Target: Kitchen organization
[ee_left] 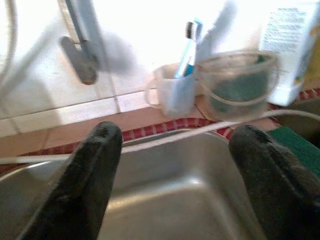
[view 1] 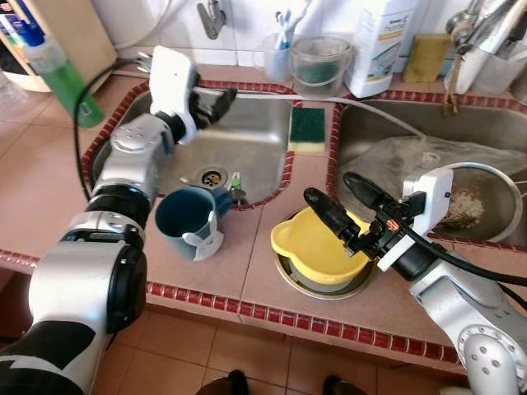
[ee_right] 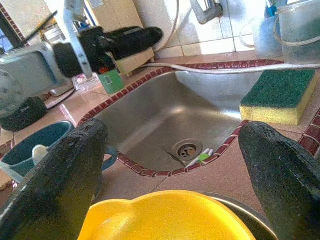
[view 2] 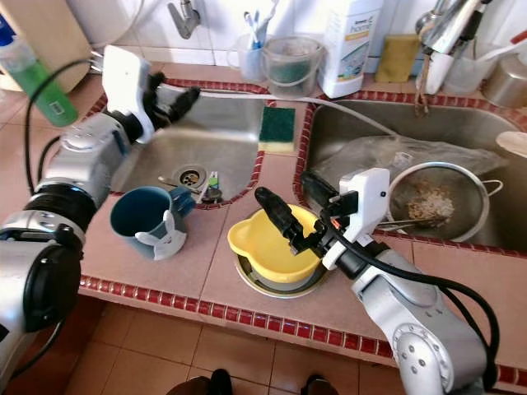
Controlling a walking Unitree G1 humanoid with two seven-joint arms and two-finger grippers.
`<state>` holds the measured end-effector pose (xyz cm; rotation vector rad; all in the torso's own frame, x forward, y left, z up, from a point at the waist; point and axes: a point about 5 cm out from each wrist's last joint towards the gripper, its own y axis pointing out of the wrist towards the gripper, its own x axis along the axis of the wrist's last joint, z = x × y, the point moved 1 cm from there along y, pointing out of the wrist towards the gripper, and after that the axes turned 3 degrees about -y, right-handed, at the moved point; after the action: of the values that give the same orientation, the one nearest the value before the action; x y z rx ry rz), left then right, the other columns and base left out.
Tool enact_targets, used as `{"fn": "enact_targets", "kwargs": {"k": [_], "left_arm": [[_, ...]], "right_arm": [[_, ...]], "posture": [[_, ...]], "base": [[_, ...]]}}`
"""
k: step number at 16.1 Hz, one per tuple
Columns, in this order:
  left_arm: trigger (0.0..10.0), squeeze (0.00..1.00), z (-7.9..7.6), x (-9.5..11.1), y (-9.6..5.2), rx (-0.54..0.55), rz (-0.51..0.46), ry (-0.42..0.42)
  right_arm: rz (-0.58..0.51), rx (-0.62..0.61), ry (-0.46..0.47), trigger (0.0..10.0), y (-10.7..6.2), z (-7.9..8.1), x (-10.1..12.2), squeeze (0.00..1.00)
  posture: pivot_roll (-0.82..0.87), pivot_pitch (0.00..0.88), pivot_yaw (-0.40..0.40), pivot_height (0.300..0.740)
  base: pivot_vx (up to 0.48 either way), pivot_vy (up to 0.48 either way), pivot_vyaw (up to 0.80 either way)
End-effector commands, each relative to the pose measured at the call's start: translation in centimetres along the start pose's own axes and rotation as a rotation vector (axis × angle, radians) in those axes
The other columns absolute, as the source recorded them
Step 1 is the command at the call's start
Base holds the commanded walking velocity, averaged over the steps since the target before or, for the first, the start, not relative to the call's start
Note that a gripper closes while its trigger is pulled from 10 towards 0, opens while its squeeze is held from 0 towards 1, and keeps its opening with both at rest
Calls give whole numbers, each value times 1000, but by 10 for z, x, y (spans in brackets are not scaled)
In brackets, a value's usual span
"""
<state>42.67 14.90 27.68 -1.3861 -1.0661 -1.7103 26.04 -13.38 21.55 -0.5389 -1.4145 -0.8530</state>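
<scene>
A yellow bowl [view 1: 317,247] rests inside a metal pan [view 1: 296,285] on the tiled counter between two sinks. My right gripper [view 1: 331,188] hovers just over the bowl's far rim, open, with nothing between its fingers; the right wrist view has the bowl [ee_right: 165,215] below the fingers. A blue mug [view 1: 185,216] with a white utensil [view 1: 206,243] hooked on its rim stands on the counter to the left. Over the left steel sink [view 1: 247,140], my left gripper [view 1: 216,105] is raised and open, empty, facing the back wall.
A green-and-yellow sponge [view 1: 308,129] lies on the divider. The right sink holds a strainer [view 1: 486,202] with scraps and a plastic bag [view 1: 395,156]. A green bottle [view 1: 62,78], a toothbrush cup [view 1: 276,53], a clear tub [view 1: 319,62] and a white bottle [view 1: 379,41] line the back. A white hose [view 1: 272,96] crosses the sinks.
</scene>
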Motion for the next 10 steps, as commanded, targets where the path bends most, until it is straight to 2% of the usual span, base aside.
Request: {"fn": "enact_targets", "kwargs": {"k": [1,3,6,10], "left_arm": [[10000,0,7,0,-6,2,-3,-13],[10000,0,10,2,-11,17,-21,-49],[10000,0,7,8,-19,21,-63,-80],[10000,0,-2,12,-29,15,-79,-79]], "right_arm": [[-1,15,-15,10000,3,3,-3,0],[2,18,-23,10000,6,3,-7,0],[-2,31,-38,10000,8,3,-9,0],[-16,42,-48,10000,11,2,-8,0]], "posture": [[-111,188,120,740],[-107,182,118,740],[-99,172,109,740],[-95,159,104,740]], "base": [[0,0,0],[0,0,0],[0,0,0],[0,0,0]]}}
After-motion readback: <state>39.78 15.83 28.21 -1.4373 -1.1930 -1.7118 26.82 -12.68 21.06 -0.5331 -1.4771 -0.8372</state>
